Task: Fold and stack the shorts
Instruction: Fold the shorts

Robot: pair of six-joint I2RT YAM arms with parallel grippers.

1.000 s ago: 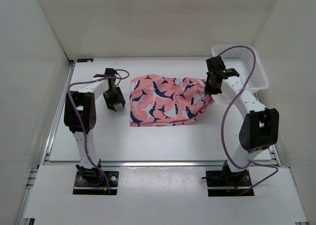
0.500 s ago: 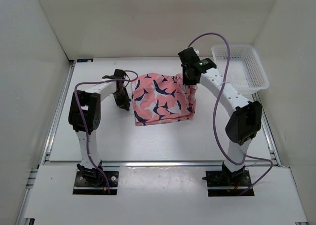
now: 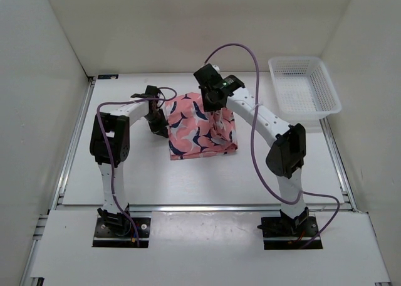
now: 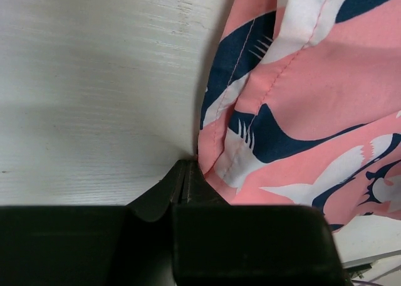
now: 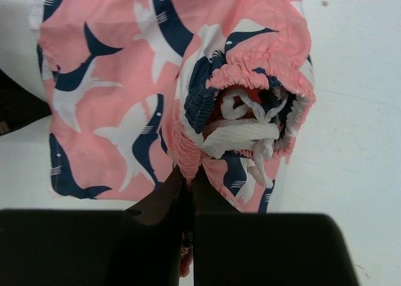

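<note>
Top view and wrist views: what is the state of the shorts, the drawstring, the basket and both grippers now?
shorts: partly folded, one end held up, rest lying on the table.
drawstring: bunched inside the gathered waistband.
right gripper: jaws shut on the waistband.
left gripper: jaws shut, tip at the shorts' edge; whether it pinches cloth is unclear.
basket: upright, nothing in it.

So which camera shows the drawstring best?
Right wrist: the white drawstring sits bunched inside the gathered waistband, close up. Top view shows the shorts only, drawstring too small to make out. Left wrist sees just a hem.
</note>
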